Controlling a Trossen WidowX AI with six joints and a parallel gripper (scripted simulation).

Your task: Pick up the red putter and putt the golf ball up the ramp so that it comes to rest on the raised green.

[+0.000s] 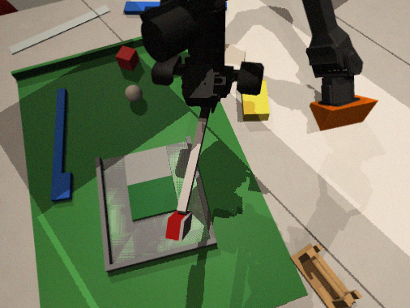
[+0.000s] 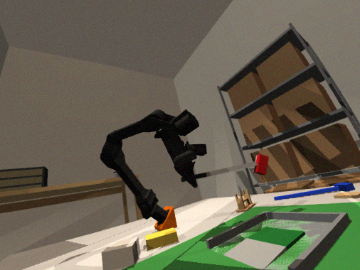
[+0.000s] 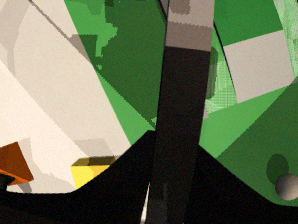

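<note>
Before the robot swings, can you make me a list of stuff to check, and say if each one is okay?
1. Grip: the black gripper is shut on the dark handle end of the red-headed putter. Ok.
2. Putter height: in the exterior view the red head hangs high above the green mat. Not ok for hitting yet.
3. Ball: the small grey golf ball sits on the mat near the red cube, untouched. Ok.
4. Putter behind the ball: the head is over the grey-framed ramp platform, away from the ball. Not ok.
5. Path: the long blue L-shaped bar lies off to one side. Ok.
</note>
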